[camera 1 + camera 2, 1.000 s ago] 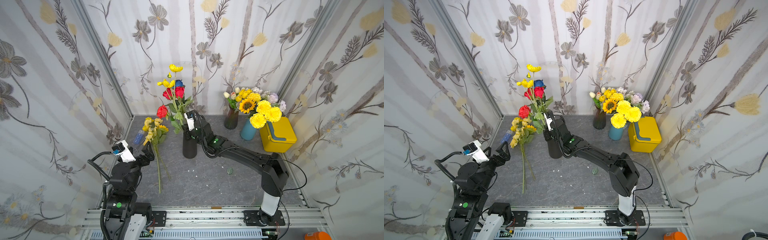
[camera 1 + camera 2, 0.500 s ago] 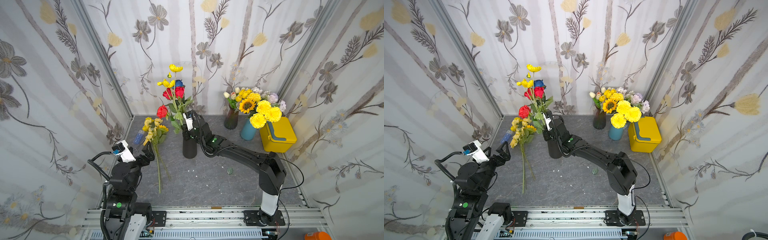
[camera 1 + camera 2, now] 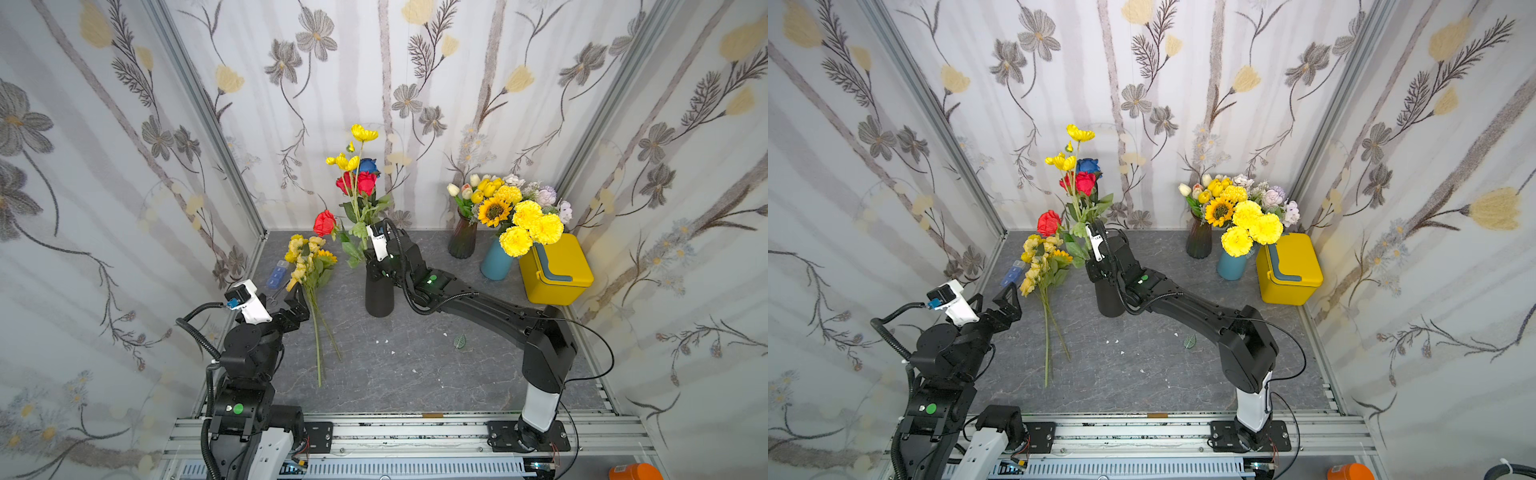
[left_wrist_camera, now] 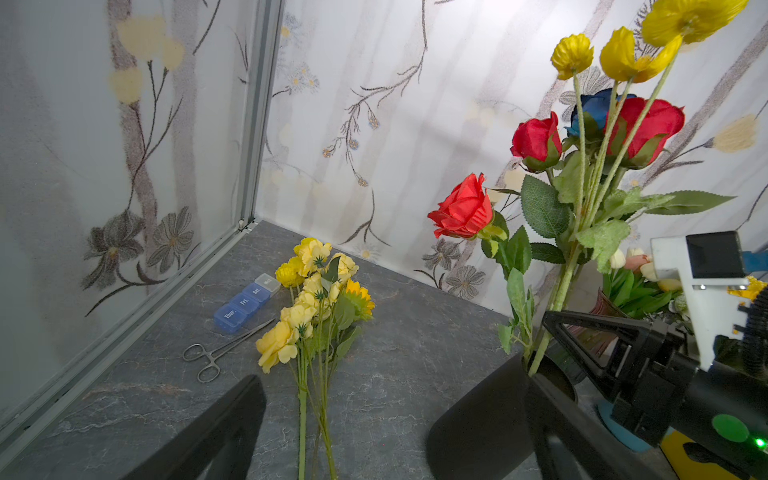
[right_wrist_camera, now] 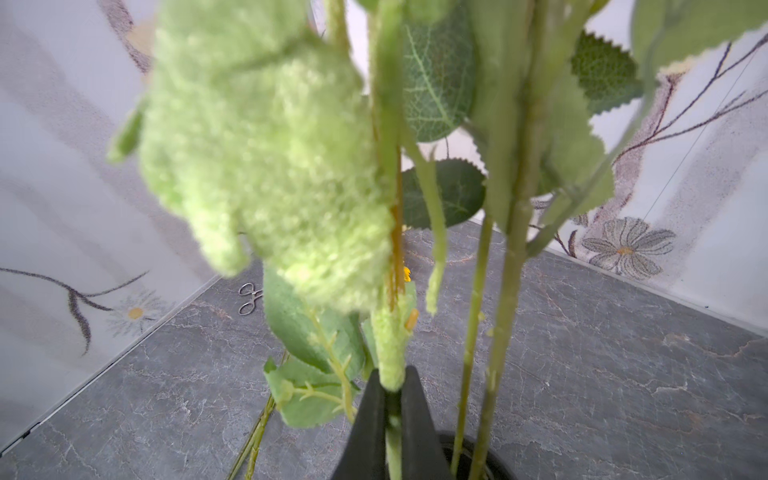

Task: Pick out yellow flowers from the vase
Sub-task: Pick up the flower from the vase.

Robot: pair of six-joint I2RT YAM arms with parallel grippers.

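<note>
at the black vase (image 3: pixel 379 293), in both top views, the right gripper (image 3: pixel 370 266) is sitting at the mouth among the stems. it is below the yellow poppies (image 3: pixel 362 134), which are standing tallest over the red and blue roses (image 3: pixel 365 183). the left gripper (image 3: pixel 297 300) is hovering beside the pulled yellow bunch (image 3: pixel 308 259) lying on the table (image 3: pixel 415 365), its fingers spread wide and holding nothing.

through the left wrist view, i am seeing the pale fuzzy stem (image 4: pixel 559 299) running from the yellow heads down into the vase mouth.

through the right wrist view, the right fingers (image 5: pixel 370 424) are pinching that fuzzy stem low down, just above the rim.

i am judging the step in hand to be the grasp on a yellow flower. the next move is calling for a straight upward pull, clear of the rose stems just beside it, then a carry to the bunch.
</note>
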